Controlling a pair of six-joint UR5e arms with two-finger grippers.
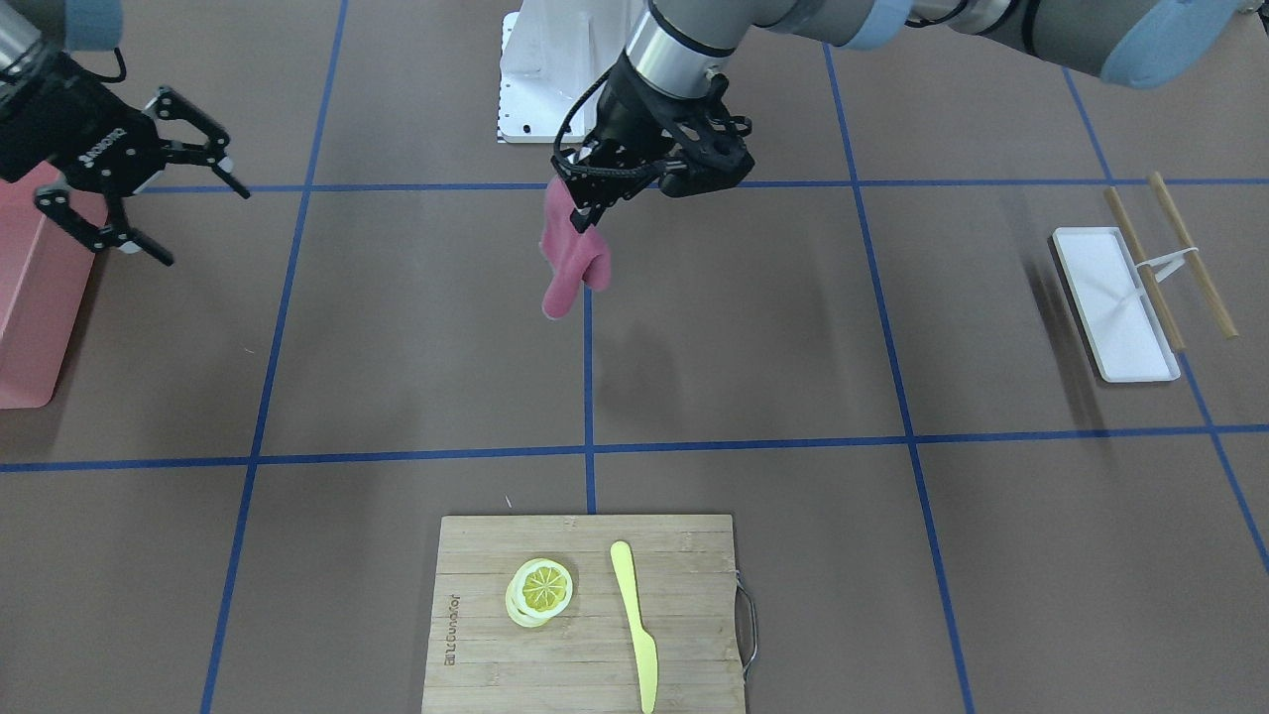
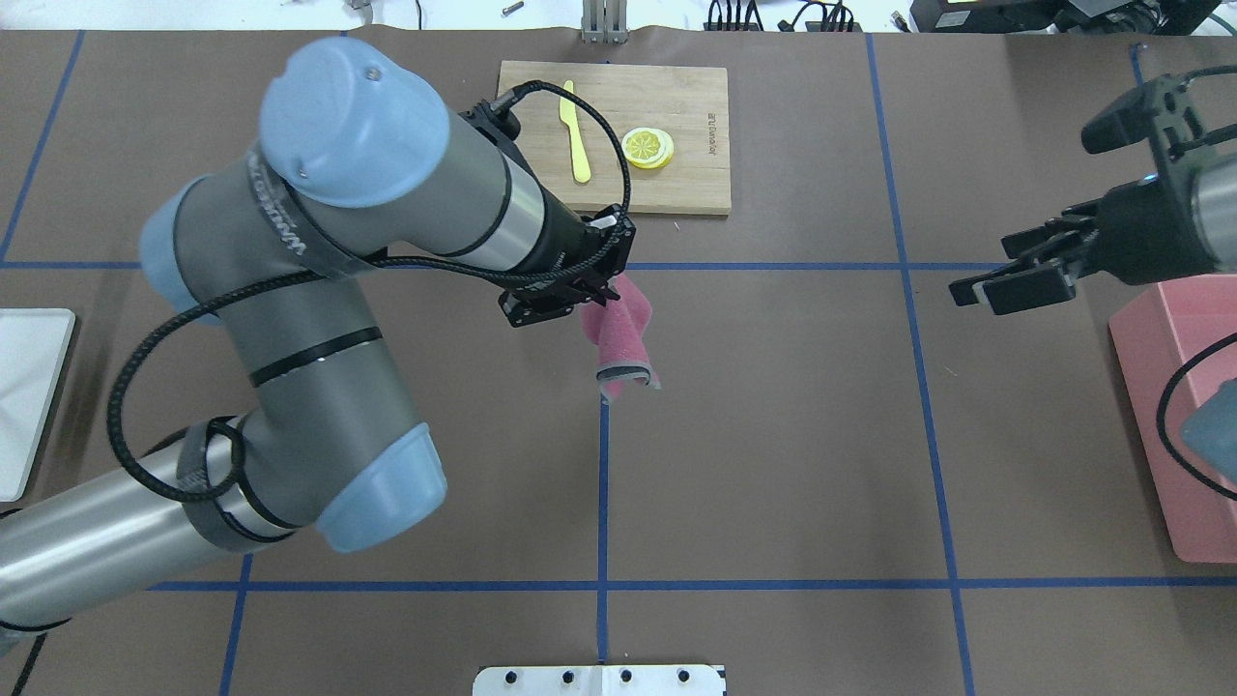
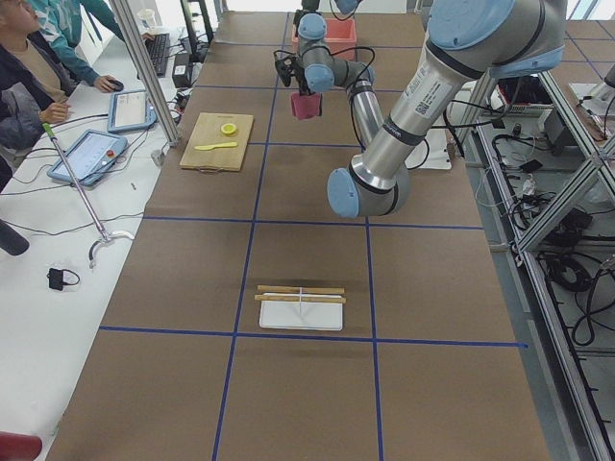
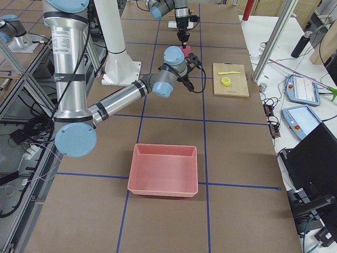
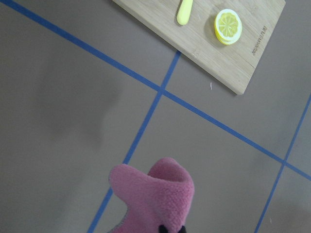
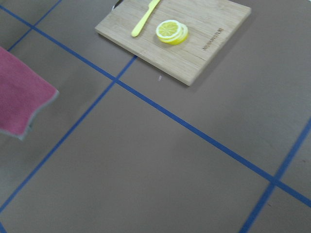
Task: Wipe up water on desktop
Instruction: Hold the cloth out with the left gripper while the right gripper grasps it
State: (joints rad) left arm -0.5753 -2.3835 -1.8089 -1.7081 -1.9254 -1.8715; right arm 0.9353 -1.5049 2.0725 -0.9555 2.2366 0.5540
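Note:
The desktop (image 1: 753, 327) is a large brown surface with a blue tape grid; it also shows in the overhead view (image 2: 773, 435). I cannot make out any water on it. My left gripper (image 1: 595, 203) is shut on a pink cloth (image 1: 570, 258) and holds it hanging above the middle of the desktop, over a tape line. The cloth also shows in the overhead view (image 2: 623, 333), below the left gripper (image 2: 591, 295), and in the left wrist view (image 5: 155, 194). My right gripper (image 1: 203, 226) is open and empty, raised near the pink bin.
A bamboo cutting board (image 1: 476, 635) with a lemon slice (image 1: 541, 590) and a yellow knife (image 1: 634, 620) lies at the far edge from the robot. A pink bin (image 2: 1179, 406) stands on my right. A white rack (image 1: 1115, 302) with two wooden rods stands on my left.

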